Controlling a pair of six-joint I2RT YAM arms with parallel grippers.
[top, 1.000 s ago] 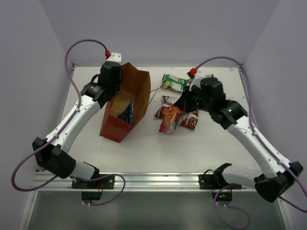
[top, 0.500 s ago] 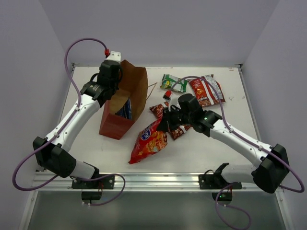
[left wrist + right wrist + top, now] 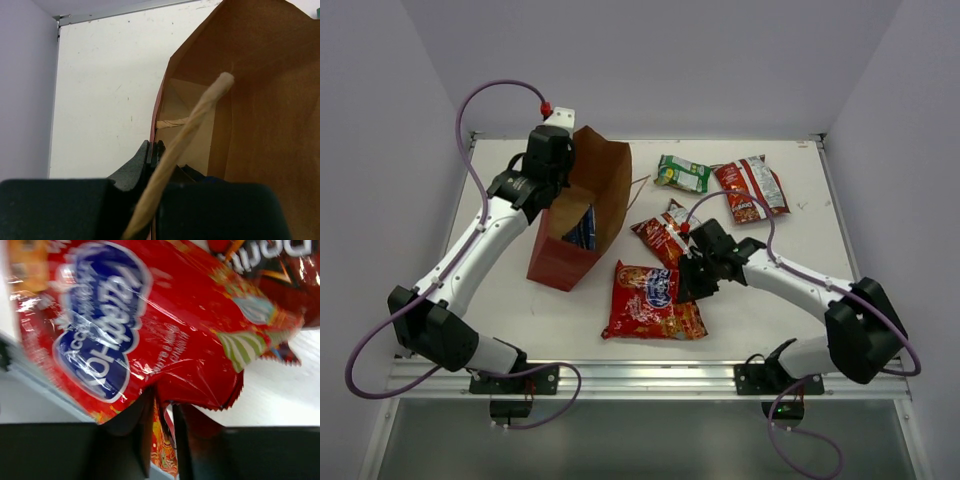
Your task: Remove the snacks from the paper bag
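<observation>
- Pinching the right-hand edge of the cookie bag [image 3: 650,300] with the right pincer [image 3: 162,412]: jaws narrow, crimped foil caught between the fingers [image 3: 132,445]; cannot tell how firm the hold is.
- Resting that cookie bag flat on the table [image 3: 570,310] close to the front edge, long axis left to right, bulk out to the left of the pincer; already out of the paper bag, so seemingly ready for release.
- Passing one red chip bag [image 3: 660,235] just beyond the pincer, touching or nearly touching the cookie bag's far edge.
- Finding the paper bag [image 3: 605,185] left of and beyond the right pincer, mouth open upward, with a blue packet [image 3: 583,228] inside near the right wall, seemingly leaning along that wall.
- Clamping the paper bag's left rim with the left pincer [image 3: 151,152], jaws shut on the paper, a loop handle [image 3: 195,120] crossing in front of the wrist camera.
- Judging the coming move: left arm nearer the blue packet but tied up steadying the rim; right pincer, once off the foil, needing to travel left and away, then down through the mouth, fingers set across the packet's thin side.
- Noting at the far side, well apart from the paper bag, a second chip bag [image 3: 750,188] and the green-white packet [image 3: 682,172], both out.
</observation>
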